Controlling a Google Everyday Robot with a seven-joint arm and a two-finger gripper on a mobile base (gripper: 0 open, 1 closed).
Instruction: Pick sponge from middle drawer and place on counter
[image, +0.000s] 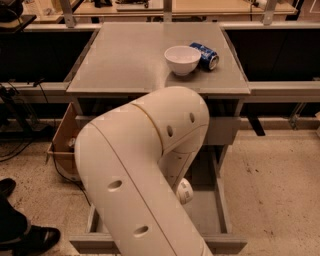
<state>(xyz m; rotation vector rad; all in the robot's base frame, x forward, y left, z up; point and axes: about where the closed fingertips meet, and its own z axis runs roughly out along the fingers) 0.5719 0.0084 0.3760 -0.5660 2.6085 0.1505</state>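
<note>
The grey middle drawer (222, 210) stands pulled out below the cabinet. My bulky cream arm (145, 165) bends over it and reaches down into it, covering most of its floor. The gripper is hidden behind the arm, down inside the drawer. The sponge is hidden from view. The counter (130, 60) is the grey top of the cabinet, beyond the arm.
A white bowl (182, 59) and a blue can (205, 55) lying on its side sit at the counter's right. A cardboard box (62, 145) stands left of the cabinet. A person's dark shoes (20, 235) are at the lower left. Benches run behind.
</note>
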